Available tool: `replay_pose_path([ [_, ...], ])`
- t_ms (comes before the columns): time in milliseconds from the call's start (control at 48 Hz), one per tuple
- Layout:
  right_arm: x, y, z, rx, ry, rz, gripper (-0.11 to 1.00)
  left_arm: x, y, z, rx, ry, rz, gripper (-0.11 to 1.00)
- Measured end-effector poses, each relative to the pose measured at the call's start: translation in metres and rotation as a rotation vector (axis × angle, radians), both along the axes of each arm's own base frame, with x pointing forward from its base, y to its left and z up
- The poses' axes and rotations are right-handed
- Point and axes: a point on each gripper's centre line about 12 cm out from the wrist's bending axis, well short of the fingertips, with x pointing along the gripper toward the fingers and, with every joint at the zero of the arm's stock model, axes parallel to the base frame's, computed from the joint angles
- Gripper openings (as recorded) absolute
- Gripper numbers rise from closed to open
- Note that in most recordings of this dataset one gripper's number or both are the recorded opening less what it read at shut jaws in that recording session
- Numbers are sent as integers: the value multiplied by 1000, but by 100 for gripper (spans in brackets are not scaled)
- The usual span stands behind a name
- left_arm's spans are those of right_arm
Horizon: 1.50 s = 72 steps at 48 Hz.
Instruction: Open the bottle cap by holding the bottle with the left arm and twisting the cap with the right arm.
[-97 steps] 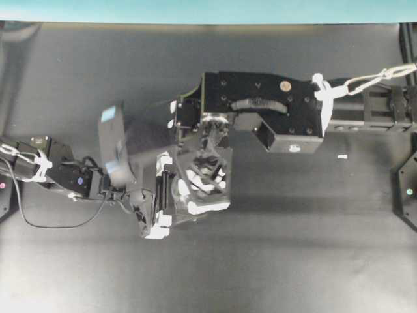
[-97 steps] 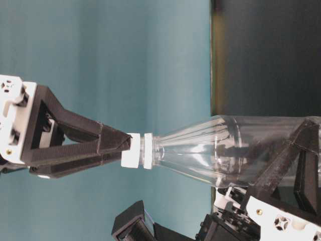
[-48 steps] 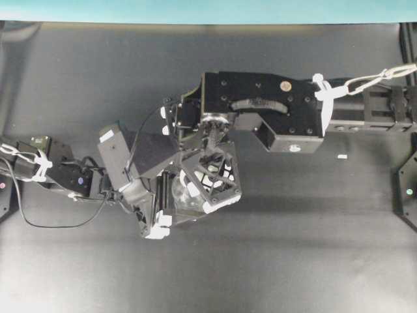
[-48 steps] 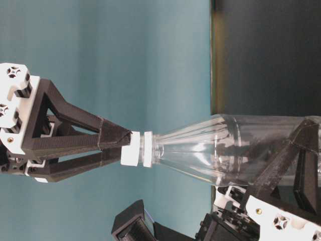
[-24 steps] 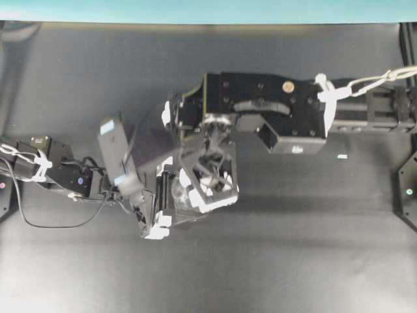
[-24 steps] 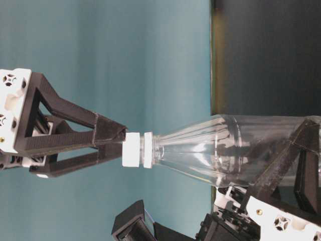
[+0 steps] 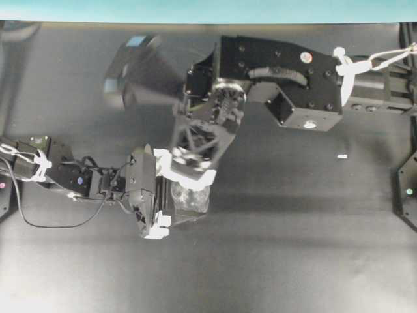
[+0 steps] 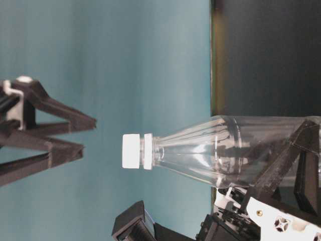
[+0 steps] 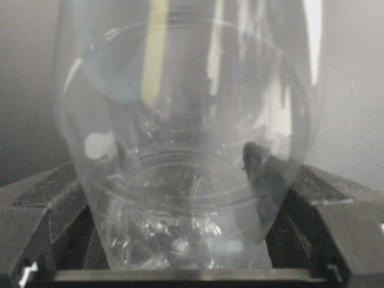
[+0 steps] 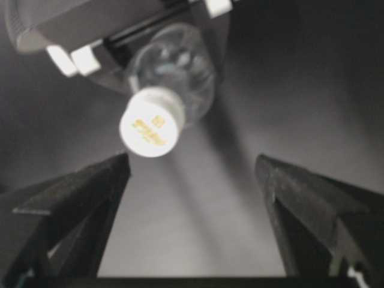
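Right arm (image 7: 280,75): right gripper (image 10: 192,198) spread wide, clear of the cap. Left gripper (image 9: 180,270): clamps the bottle (image 8: 220,150) at its base. Bottle cap (image 10: 151,122): at 11 o'clock from the right wrist, apparently still on the neck. Risk: off-centre re-approach glances off the cap, tilting the bottle.

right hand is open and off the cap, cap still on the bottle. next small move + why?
Probably bring the right hand back onto the bottle cap and close for another twist. The cap sits on the neck with a narrow visible gap above the white ring, and the hand is wide open, clear of it, with the cap off-centre toward one finger. The left hand clamps the bottle, so it looks ready.
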Motion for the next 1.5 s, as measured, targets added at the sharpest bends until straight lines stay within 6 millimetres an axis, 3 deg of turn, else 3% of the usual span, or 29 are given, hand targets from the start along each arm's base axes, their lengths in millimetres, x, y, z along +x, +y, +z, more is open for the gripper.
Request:
replay_pose_path([
  [146,5,0,2,27,34,-128,80,0,0,1,0,-3,0,81],
  [438,19,43,-14,54,22,-109,80,0,0,1,0,-2,0,81],
  [625,19,41,-31,46,60,-114,80,0,0,1,1,-2,-1,81],
  [1063,18,33,-45,46,27,-137,75,0,0,1,0,-2,0,81],
  [1272,18,30,-52,46,30,-147,63,0,-1,1,1,-2,-2,81],
  [1397,17,27,-53,35,34,-144,38,0,-1,1,2,-2,-5,81],
  [1501,17,27,-54,31,35,-128,37,0,-1,1,0,-2,-3,81],
])
